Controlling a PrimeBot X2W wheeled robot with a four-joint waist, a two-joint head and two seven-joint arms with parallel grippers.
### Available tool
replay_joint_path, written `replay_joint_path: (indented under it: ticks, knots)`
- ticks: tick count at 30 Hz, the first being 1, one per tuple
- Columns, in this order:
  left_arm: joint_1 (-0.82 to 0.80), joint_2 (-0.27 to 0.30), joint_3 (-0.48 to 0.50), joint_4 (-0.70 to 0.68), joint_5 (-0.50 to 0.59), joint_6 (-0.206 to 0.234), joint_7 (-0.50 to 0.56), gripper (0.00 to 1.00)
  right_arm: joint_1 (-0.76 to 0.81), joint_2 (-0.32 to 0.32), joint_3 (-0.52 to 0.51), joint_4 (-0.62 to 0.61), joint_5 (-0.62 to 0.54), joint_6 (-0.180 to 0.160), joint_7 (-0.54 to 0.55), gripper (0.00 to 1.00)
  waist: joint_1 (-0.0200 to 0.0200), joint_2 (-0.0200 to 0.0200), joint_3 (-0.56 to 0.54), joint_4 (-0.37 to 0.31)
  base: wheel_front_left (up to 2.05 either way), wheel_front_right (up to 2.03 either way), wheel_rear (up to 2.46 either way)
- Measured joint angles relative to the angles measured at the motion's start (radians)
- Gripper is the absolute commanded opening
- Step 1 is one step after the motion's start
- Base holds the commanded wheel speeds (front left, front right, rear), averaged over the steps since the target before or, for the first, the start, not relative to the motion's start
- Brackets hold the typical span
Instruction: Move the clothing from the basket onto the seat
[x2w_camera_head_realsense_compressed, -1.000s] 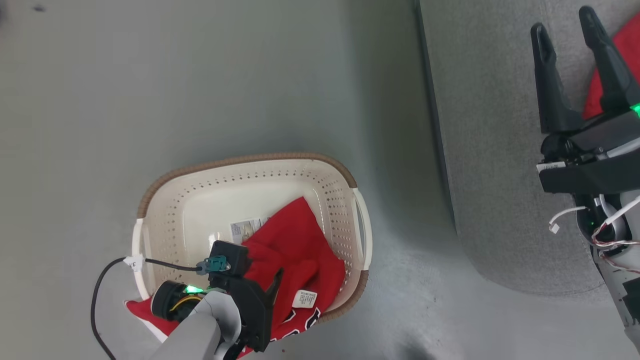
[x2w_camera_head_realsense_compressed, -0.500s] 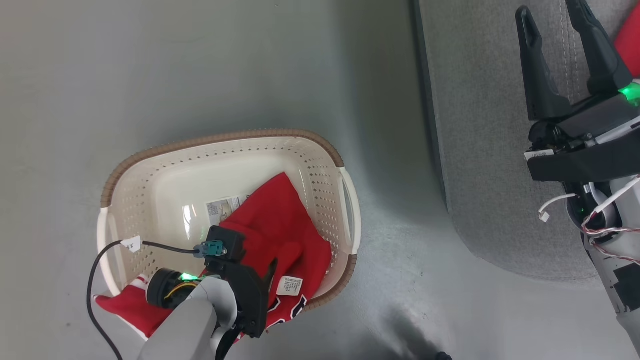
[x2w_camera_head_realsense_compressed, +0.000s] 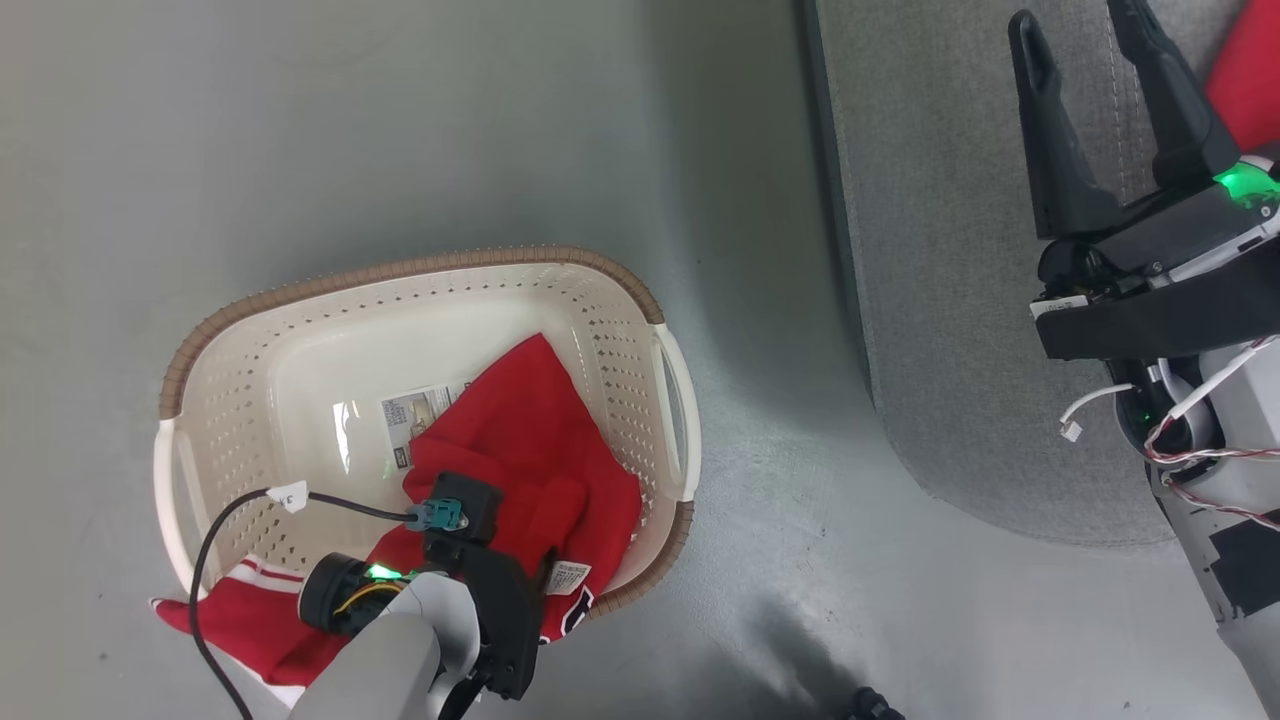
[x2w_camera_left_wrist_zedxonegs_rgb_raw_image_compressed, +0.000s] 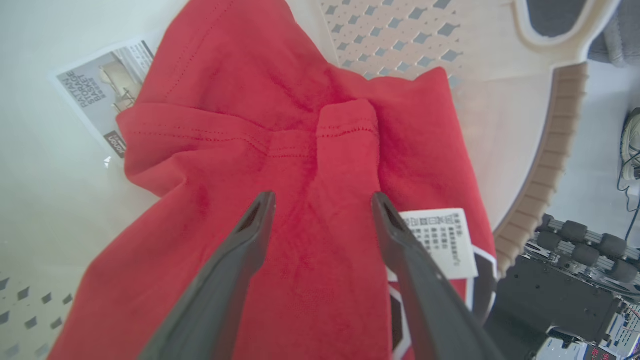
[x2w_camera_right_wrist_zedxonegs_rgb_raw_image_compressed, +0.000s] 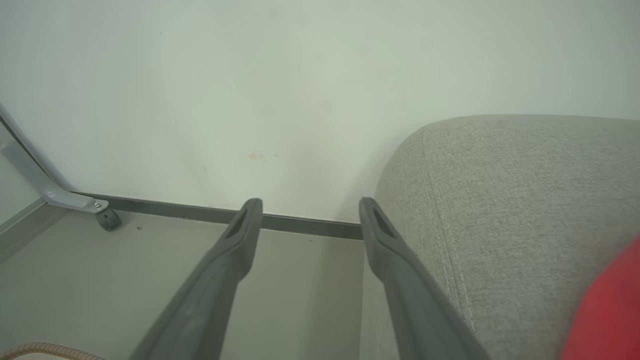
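My left forearm (x2w_camera_head_realsense_compressed: 380, 670) hides the near corner of the basket (x2w_camera_head_realsense_compressed: 420, 265). The red clothing (x2w_camera_head_realsense_compressed: 520, 440) lies heaped inside it, one end spilling over the rim. My left fingers (x2w_camera_left_wrist_zedxonegs_rgb_raw_image_compressed: 250, 235) are spread open over it, gripping nothing. My right fingers (x2w_camera_right_wrist_zedxonegs_rgb_raw_image_compressed: 225, 260) are open and empty beside the grey seat (x2w_camera_head_realsense_compressed: 940, 300), where a red piece (x2w_camera_head_realsense_compressed: 1250, 70) is cut off at the frame edge.

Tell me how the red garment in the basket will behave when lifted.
Likely floppy: the garment lies creased and folded on itself, so it should drape. Probably light, being thin fabric. One end hangs over the basket rim and may drag.
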Motion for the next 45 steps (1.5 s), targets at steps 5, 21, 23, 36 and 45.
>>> replay_joint_path:
  ticks: [5,21,23,36,45]
  knots:
    - [-0.008,0.0,-0.03,0.003,-0.007,0.0,0.021,1.0,0.0,0.002,0.003,0.006,0.002,0.0,0.0,1.0,0.0,0.0,0.003,-0.007,0.0,0.0,0.0]
    - [-0.075,0.0,-0.087,0.061,-0.018,0.0,0.134,0.93,-0.004,0.005,0.007,0.026,0.009,0.0,0.0,1.0,0.0,-0.0002,0.01,-0.019,0.0,0.0,0.0]
    - [-0.086,0.0,-0.088,0.079,-0.027,0.0,0.152,0.48,-0.006,0.005,0.008,0.028,0.009,0.0,0.0,1.0,-0.0001,-0.0002,0.009,-0.019,0.0,0.0,0.0]
    - [-0.094,0.0,-0.096,0.077,-0.06,0.0,0.15,0.0,-0.006,0.005,0.009,0.047,0.009,0.0,0.0,1.0,-0.0001,-0.0002,-0.012,-0.013,0.0,0.0,0.0]
    - [-0.09,0.0,-0.116,0.015,-0.096,0.0,0.068,0.0,-0.006,0.003,0.008,0.078,0.009,0.0,0.0,1.0,-0.0001,-0.0001,-0.062,-0.002,0.0,0.0,0.0]
